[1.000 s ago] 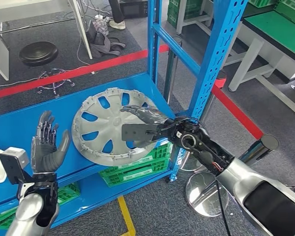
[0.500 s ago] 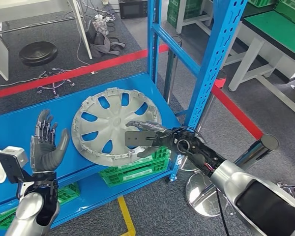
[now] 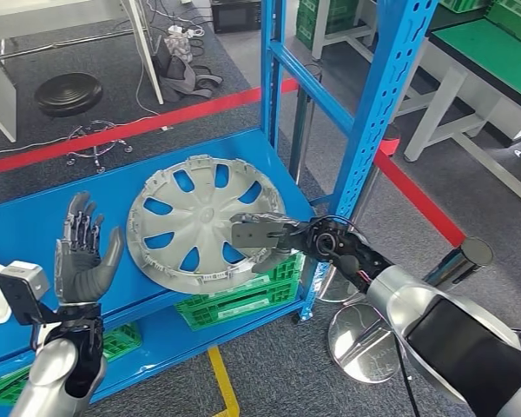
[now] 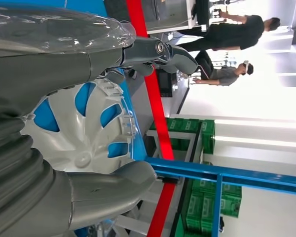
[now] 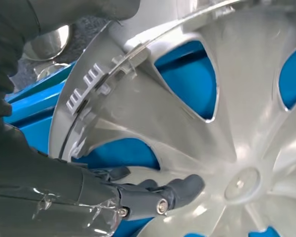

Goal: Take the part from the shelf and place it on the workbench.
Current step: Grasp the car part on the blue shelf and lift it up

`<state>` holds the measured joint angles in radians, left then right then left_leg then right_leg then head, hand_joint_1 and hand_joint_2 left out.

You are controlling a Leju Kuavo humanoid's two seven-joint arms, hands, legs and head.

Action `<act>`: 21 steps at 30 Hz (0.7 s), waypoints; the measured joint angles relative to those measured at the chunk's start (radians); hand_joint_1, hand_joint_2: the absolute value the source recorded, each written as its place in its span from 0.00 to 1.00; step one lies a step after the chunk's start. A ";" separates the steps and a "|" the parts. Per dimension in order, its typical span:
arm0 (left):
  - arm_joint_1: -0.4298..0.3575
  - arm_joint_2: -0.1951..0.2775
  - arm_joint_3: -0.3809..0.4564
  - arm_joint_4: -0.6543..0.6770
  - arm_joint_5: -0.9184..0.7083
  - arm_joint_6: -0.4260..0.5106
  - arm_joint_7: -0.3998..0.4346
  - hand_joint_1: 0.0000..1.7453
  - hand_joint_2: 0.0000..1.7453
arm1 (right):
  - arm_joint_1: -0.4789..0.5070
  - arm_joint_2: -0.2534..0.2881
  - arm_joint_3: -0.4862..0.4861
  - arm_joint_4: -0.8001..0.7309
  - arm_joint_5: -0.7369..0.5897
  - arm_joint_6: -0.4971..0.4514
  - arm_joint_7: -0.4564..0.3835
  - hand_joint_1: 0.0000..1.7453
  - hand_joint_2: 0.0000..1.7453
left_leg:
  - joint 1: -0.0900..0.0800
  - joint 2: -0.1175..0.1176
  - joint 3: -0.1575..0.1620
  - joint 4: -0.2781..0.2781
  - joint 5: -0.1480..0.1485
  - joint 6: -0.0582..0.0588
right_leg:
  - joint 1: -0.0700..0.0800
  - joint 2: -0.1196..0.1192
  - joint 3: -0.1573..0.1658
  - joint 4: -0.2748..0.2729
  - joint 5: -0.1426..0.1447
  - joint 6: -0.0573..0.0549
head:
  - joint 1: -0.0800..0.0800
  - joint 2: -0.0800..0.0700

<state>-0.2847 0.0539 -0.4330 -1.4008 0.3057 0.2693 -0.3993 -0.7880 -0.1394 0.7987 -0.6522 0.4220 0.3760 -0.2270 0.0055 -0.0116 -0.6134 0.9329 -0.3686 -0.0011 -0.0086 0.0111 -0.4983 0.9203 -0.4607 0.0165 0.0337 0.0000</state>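
one blue shelf rack (image 3: pixel 376 104) fills the middle of the head view, and its blue shelf board (image 3: pixel 35 217) carries one silver hubcap (image 3: pixel 192 221), the task's part, lying flat with its ribbed inner side up near the rack's front right post. under the hubcap's near edge sits one green crate (image 3: pixel 245 295) on the lower shelf. one green-topped bench (image 3: pixel 494 52) stands well beyond the rack, up to its right. two people (image 4: pixel 232 32) stand in the far background of the left wrist view.

two robot hands are seen. the right robot hand (image 3: pixel 264 236) reaches over the hubcap's right rim; in the right wrist view its dark fingers (image 5: pixel 165 193) lie on the inner face toward the hub with the thumb outside the rim, not yet closed on it. the left robot hand (image 3: pixel 81 256) is held upright left of the hubcap, palm toward it, fingers spread, holding nothing.

compared with a second ago, the right robot hand has dropped lower and drawn back toward the hubcap's near right rim; the hubcap and the left robot hand have stayed put.
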 joint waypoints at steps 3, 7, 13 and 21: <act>-0.005 0.000 0.000 0.002 0.002 0.006 0.002 0.00 1.00 | -0.006 0.002 0.002 0.031 0.010 0.005 -0.008 0.00 1.00 | 0.000 0.000 0.000 0.000 0.000 0.000 | 0.000 0.000 0.000 0.000 0.000 0.000 | 0.000 0.000; -0.013 0.000 0.000 0.002 0.004 0.015 0.014 0.00 1.00 | -0.014 0.006 0.004 0.058 0.014 0.008 -0.010 0.00 1.00 | 0.000 0.000 0.001 0.000 0.000 0.000 | 0.000 0.000 0.001 0.000 0.000 0.000 | 0.000 0.000; -0.018 0.000 0.000 0.002 0.006 0.019 0.019 0.00 1.00 | -0.027 0.012 0.010 0.087 0.015 0.009 -0.010 0.00 1.00 | 0.000 0.000 0.003 0.000 0.000 0.000 | 0.000 0.000 0.002 0.000 0.000 0.000 | 0.001 0.000; -0.036 0.004 0.000 0.002 0.027 0.025 0.030 0.00 1.00 | -0.034 0.016 0.016 0.104 0.064 -0.065 0.010 0.00 1.00 | 0.000 0.000 0.003 0.000 0.000 0.000 | 0.000 0.000 0.003 0.000 0.000 0.000 | 0.000 0.000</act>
<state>-0.3203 0.0579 -0.4334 -1.3985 0.3324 0.2945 -0.3692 -0.8225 -0.1236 0.8146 -0.5482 0.4861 0.3108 -0.2171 0.0054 -0.0119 -0.6101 0.9329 -0.3682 -0.0009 -0.0087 0.0107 -0.4955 0.9201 -0.4605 0.0166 0.0340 0.0000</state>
